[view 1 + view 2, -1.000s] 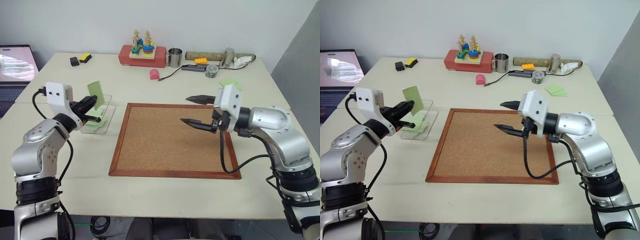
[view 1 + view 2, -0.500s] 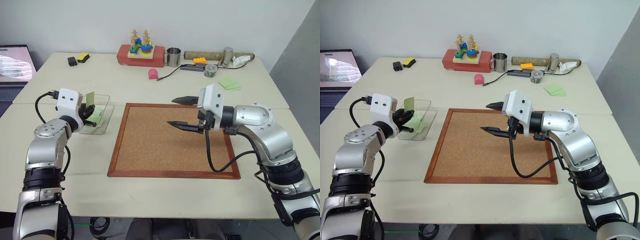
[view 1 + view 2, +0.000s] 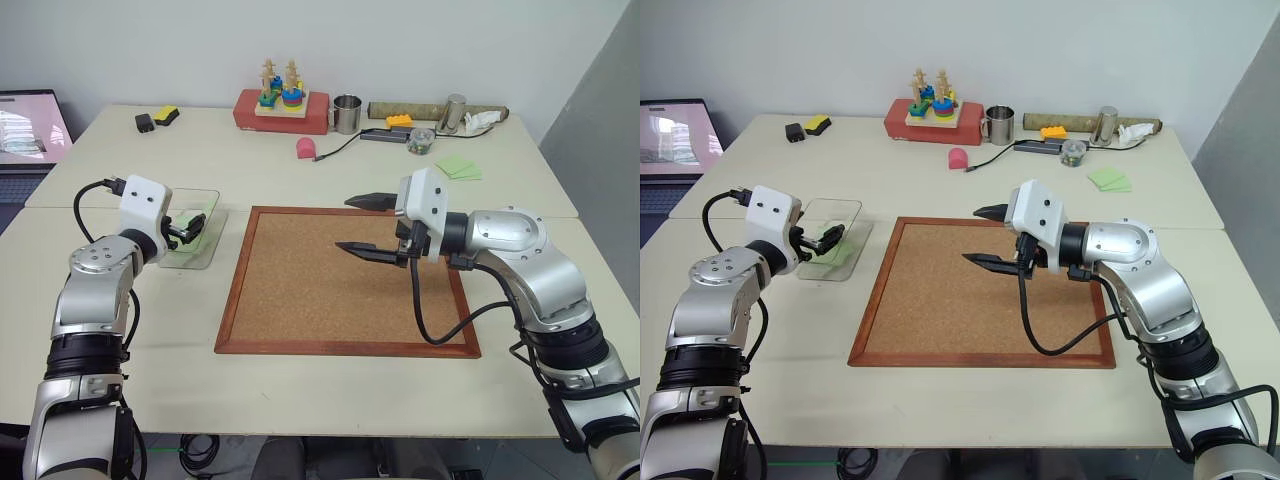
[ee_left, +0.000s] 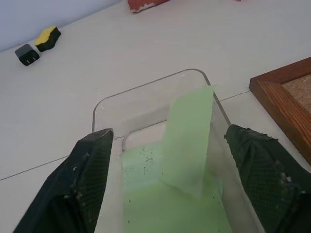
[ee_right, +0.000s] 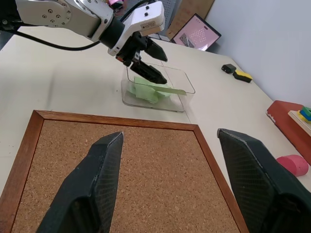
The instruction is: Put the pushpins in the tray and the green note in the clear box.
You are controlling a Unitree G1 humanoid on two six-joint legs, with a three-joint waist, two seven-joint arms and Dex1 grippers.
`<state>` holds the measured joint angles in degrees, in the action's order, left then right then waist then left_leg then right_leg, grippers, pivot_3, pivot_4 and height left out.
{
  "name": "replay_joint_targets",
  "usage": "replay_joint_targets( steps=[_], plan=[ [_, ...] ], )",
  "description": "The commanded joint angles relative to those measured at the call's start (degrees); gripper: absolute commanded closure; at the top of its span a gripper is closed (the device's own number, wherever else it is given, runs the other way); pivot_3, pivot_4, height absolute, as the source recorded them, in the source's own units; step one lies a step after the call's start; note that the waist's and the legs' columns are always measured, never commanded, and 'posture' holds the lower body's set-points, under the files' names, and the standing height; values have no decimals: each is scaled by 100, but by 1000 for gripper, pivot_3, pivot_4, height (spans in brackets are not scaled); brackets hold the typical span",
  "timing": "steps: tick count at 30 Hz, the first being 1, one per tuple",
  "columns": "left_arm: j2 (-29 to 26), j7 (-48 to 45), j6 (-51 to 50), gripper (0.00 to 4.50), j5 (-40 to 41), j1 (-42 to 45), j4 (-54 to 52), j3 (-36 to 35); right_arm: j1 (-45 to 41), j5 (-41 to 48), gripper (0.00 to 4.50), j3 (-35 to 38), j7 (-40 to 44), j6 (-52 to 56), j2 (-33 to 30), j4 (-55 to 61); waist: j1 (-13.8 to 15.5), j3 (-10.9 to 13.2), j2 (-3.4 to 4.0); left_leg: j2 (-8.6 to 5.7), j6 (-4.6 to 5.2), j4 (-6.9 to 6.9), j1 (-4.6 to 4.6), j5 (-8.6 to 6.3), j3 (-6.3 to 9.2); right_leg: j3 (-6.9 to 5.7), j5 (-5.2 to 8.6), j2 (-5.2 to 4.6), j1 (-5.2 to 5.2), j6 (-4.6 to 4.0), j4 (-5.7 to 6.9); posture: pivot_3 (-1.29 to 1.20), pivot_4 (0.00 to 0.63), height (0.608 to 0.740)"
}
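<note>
Releasing: the green note (image 4: 187, 141) has just been let go by the left end effector (image 4: 175, 187), which a second ago was clamped on it above the clear box (image 3: 192, 241).
Left end effector: fingers now spread wide, nothing held, poised at the box's near edge.
Note position: inside the clear box, leaning partly against its wall, over other green paper.
Right end effector (image 3: 368, 225): held open and empty above the cork board (image 3: 345, 280); barely shifted in the last second.
Task meaning: the note half is judged done.
Pushpins and tray: cannot be made out on the tabletop (image 3: 300, 385).
</note>
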<state>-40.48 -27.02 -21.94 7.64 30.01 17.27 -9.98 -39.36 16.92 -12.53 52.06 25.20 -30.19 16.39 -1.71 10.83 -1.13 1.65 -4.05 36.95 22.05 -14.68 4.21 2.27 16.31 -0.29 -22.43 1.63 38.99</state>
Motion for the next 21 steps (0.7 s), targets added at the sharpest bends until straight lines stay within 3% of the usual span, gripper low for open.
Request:
replay_joint_targets(
  steps=[1,6,10,16,21],
  plan=[
    [-194,-272,-92,8,201,-122,-618,-211,-84,51,1296,177,-48,-16,-3,153,-1,0,0,0,0,0,0,0,0,0,0,0,0,0,0,0,150,740],
    [-716,-1039,-1135,8,945,-751,-1933,-624,-67,189,1296,432,22,86,-183,152,-19,1,-1,2,0,0,15,0,-2,3,0,-1,-15,0,0,0,150,740],
    [-1409,-1760,-1153,8,1101,-1416,-2619,-818,47,339,1296,744,353,162,-684,69,-17,1,-1,3,0,0,43,0,-2,4,0,0,-48,-1,10,0,150,740],
    [-2257,-2959,-813,8,1241,-2389,-2638,-1452,440,502,1296,1190,1327,113,-1975,-51,-4,3,1,3,1,1,70,0,-11,7,0,0,-76,-2,4,0,150,740],
    [-2417,-3465,-635,8,1461,-2421,-2325,-1728,935,468,1296,1455,2018,-76,-2942,-312,6,3,2,2,1,2,75,-1,-13,5,1,-1,-81,-3,4,0,150,740]
  ],
)
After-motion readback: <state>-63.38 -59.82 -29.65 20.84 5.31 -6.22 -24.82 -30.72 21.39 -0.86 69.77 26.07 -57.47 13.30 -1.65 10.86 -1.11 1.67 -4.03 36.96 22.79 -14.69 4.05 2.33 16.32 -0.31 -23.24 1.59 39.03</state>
